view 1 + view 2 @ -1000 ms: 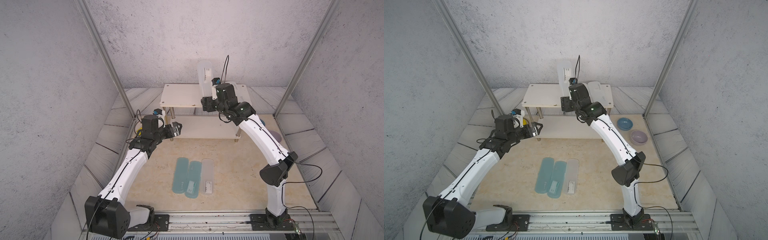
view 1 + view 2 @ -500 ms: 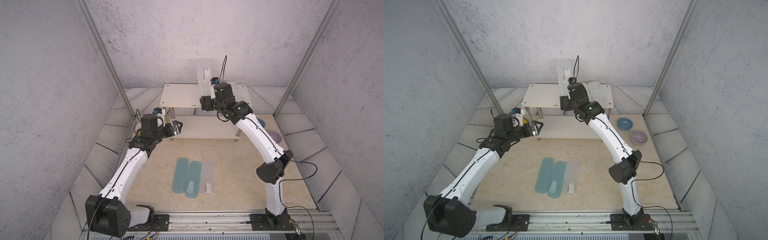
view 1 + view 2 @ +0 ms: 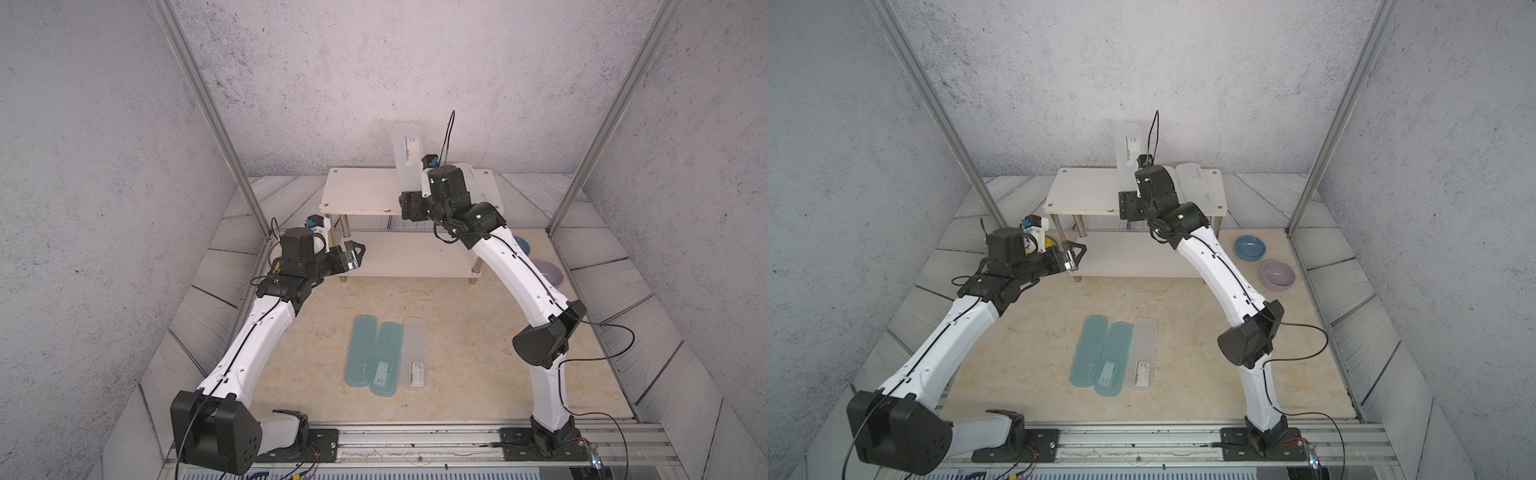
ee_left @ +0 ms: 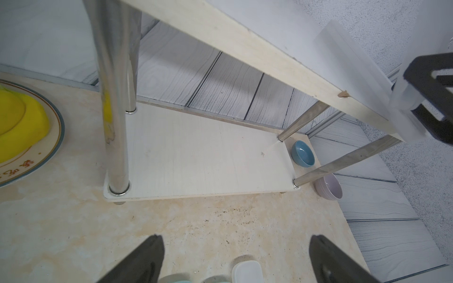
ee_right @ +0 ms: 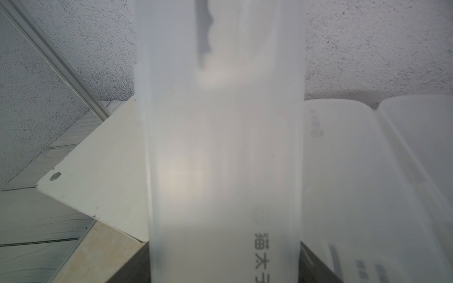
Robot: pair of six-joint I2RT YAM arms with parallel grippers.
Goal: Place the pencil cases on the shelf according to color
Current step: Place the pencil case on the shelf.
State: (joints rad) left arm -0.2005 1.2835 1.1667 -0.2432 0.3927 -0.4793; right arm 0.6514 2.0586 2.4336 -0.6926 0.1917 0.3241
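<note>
Left arm (image 3: pixel 257 328), right arm (image 3: pixel 513 270): white shells, black joint housings, small dark screw holes along the links. Left gripper (image 3: pixel 358 254): black angular fingers. Thin black cable (image 3: pixel 619 326) loops off the right elbow toward 3 o'clock. Green light (image 3: pixel 1180 216) on right forearm. Blue plug (image 3: pixel 430 159) tops the wrist.

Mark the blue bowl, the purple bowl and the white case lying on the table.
blue bowl (image 3: pixel 1250 248): in a top view, on its inner wall.
purple bowl (image 3: pixel 1278 274): in a top view, on its inner wall.
white case (image 3: pixel 1144 353): in a top view, on the middle of its lid.
</note>
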